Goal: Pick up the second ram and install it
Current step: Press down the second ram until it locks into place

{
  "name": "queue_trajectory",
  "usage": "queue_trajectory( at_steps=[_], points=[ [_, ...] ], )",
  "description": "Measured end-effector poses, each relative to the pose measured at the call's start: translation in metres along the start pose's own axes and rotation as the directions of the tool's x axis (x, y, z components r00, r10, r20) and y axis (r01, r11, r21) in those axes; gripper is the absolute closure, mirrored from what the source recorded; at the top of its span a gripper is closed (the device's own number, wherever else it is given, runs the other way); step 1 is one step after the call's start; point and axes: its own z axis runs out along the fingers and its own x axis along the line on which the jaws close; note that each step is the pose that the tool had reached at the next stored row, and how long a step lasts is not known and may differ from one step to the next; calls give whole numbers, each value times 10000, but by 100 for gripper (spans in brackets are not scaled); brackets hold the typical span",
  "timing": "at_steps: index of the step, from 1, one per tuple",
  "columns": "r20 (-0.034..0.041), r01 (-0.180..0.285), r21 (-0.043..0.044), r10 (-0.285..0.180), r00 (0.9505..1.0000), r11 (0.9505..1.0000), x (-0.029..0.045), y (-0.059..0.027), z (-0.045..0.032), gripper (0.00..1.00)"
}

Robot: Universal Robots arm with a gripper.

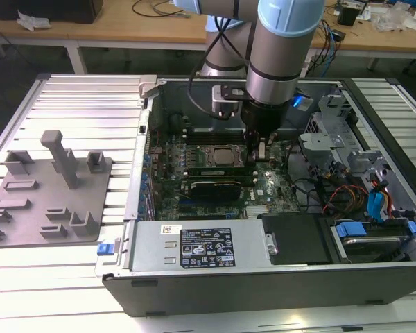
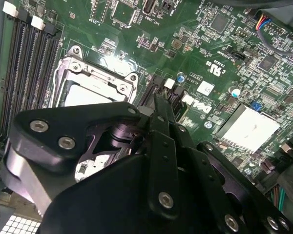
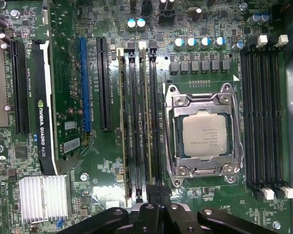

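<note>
The second ram (image 3: 146, 122) is a thin green stick seen edge-on, standing in a black slot beside the silver processor (image 3: 205, 134). Another stick (image 3: 122, 122) stands two slots away. My gripper (image 3: 158, 192) is shut, its black fingers pressed together right over the near end of the second ram; whether they touch it I cannot tell. In the second wrist view the gripper (image 2: 158, 102) points down at the slots' white end clips (image 2: 169, 83). In the exterior view the gripper (image 1: 261, 156) reaches low into the open computer case (image 1: 263, 277), just above the motherboard.
A black graphics card (image 3: 41, 112) and a finned heat sink (image 3: 43, 197) lie beyond the slots. Several empty black slots (image 3: 263, 112) flank the processor's other side. A grey fixture (image 1: 48, 187) lies at the exterior view's left; cables (image 1: 347, 194) and drive bays crowd the case's right.
</note>
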Motion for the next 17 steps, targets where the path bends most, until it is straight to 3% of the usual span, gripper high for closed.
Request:
queue_trajectory(
  at_steps=[17],
  points=[
    [6,0,1,0,10000,10000,1,0,56,92]
  ],
)
